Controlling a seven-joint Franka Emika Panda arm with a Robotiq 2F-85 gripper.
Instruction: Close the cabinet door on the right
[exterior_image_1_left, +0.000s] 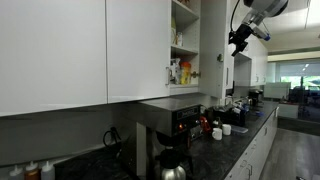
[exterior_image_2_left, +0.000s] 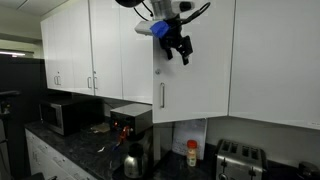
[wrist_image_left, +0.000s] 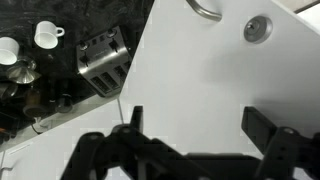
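The right cabinet door (exterior_image_2_left: 200, 85) is white with a metal handle (exterior_image_2_left: 163, 95) and stands swung open. In an exterior view it shows edge-on (exterior_image_1_left: 212, 50), with the open shelves (exterior_image_1_left: 183, 45) beside it. My gripper (exterior_image_2_left: 178, 45) is up against the door's upper outer face, close to it (exterior_image_1_left: 238, 42). In the wrist view the door face (wrist_image_left: 190, 70) covers the middle and right of the frame, with the handle (wrist_image_left: 205, 10) at the top. My gripper's (wrist_image_left: 200, 125) fingers are spread open and hold nothing. I cannot tell if they touch the door.
Bottles (exterior_image_1_left: 180, 72) stand on the open cabinet's shelf. A coffee machine (exterior_image_1_left: 172, 125) and cups (exterior_image_1_left: 222, 128) stand on the dark counter below. A toaster (exterior_image_2_left: 235, 158) and microwave (exterior_image_2_left: 68, 115) are on the counter. Closed white cabinets (exterior_image_2_left: 95, 50) flank the open one.
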